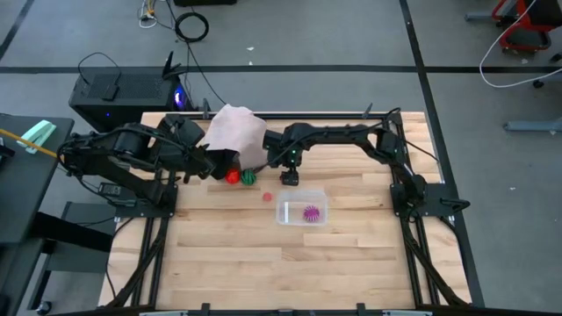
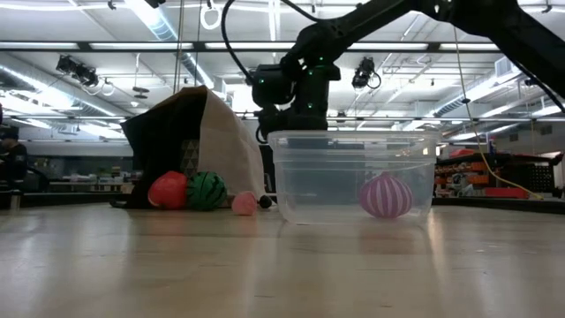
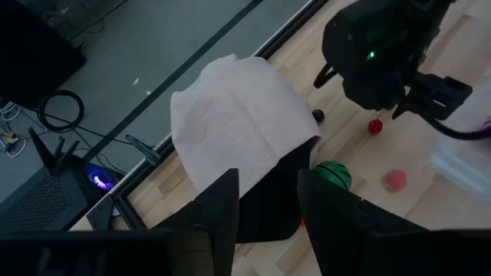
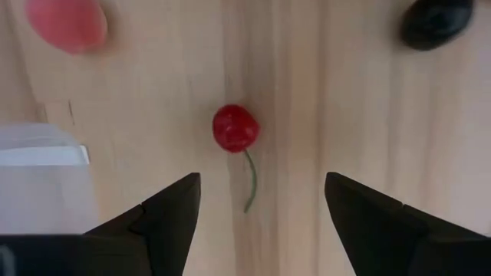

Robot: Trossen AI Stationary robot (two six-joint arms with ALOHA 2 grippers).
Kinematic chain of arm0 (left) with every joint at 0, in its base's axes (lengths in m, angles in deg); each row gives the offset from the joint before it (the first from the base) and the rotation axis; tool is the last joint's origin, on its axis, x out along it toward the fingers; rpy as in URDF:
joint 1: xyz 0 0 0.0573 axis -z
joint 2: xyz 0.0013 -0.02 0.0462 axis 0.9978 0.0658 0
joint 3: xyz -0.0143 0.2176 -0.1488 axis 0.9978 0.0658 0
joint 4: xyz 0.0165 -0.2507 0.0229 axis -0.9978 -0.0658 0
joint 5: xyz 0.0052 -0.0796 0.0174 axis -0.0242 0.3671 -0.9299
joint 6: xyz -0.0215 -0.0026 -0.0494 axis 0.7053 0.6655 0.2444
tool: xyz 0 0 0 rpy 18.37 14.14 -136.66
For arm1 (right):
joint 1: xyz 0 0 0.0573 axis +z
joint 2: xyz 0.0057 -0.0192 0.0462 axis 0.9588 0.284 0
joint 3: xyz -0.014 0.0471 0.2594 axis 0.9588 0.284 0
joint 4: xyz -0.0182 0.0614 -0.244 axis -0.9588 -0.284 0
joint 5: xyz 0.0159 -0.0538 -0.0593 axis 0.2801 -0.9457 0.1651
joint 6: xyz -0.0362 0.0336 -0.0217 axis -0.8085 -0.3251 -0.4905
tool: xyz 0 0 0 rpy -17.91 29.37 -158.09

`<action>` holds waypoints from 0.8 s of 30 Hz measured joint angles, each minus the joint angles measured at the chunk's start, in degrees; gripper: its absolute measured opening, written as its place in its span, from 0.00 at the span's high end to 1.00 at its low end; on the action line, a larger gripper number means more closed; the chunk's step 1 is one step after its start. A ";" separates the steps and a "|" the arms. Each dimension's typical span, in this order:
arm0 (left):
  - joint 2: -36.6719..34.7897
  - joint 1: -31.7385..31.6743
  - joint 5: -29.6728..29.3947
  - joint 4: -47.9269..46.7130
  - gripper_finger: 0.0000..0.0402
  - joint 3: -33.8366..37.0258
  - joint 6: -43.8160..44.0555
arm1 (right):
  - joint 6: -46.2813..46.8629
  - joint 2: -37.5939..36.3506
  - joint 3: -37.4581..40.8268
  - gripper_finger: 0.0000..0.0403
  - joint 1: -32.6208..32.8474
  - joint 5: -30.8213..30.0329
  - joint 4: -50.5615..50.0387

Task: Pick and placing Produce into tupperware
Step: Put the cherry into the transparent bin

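The clear tupperware (image 1: pixel 302 211) stands on the table with a spiky magenta-purple toy (image 1: pixel 310 213) inside. A red toy (image 1: pixel 232 176) and a green one (image 1: pixel 248 177) lie at the mouth of the pale bag (image 1: pixel 235 132). A pink piece (image 1: pixel 267 197) lies between them and the tub. My right gripper (image 4: pixel 261 184) is open, pointing down over a small dark red cherry (image 4: pixel 235 128) with a green stem; its fingers stand on either side of the cherry, apart from it. A small dark piece (image 4: pixel 436 23) lies near. My left gripper (image 3: pixel 268 180) is part open above the bag. My left gripper has nothing between its two fingers, coming from the table's left. The bag stands up like a tent, its dark inside facing the toys and its lower part on the table. How many layers it has I cannot tell.
The tub's corner with the white mark (image 4: pixel 42 156) is close beside my right gripper's finger. A black box (image 1: pixel 123 92) and cables lie beyond the table's far left edge. Bare wood stretches toward the table's near edge (image 1: pixel 290 281).
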 joint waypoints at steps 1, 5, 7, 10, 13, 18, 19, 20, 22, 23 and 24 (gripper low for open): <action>0.00 0.01 0.01 0.00 0.64 0.00 0.00 | -0.02 0.05 0.00 0.31 0.09 0.03 0.05; 0.00 -0.01 0.00 0.00 0.63 0.00 0.00 | -0.41 0.05 0.33 0.32 0.28 0.03 1.38; 0.00 0.01 0.00 0.00 0.63 0.00 0.00 | -0.41 0.05 0.39 0.33 0.26 0.01 0.99; 0.00 -0.01 0.00 0.00 0.64 0.00 0.01 | -0.41 0.05 0.39 0.33 0.25 0.01 1.20; 0.00 0.01 0.00 0.00 0.65 0.00 0.02 | -0.42 0.05 0.39 0.33 0.26 0.01 0.82; 0.00 -0.01 0.00 0.00 0.64 0.00 0.02 | -0.36 0.03 1.92 0.33 0.20 0.01 1.26; 0.00 0.00 0.01 0.00 0.64 0.00 0.02 | -0.34 0.03 2.47 0.33 0.15 0.01 1.01; 0.00 0.00 0.00 -0.01 0.64 0.00 0.02 | -0.33 0.03 3.03 0.33 0.12 0.00 0.84; 0.00 0.01 0.01 -0.01 0.63 0.00 0.01 | -0.35 0.03 4.08 0.33 0.11 -0.02 1.00; 0.00 -0.01 0.00 -0.02 0.63 0.00 0.02 | -0.35 0.03 4.65 0.33 0.11 -0.04 1.20; 0.00 -0.01 0.00 -0.02 0.63 0.00 0.01 | -0.27 0.03 5.09 0.33 0.11 -0.07 1.28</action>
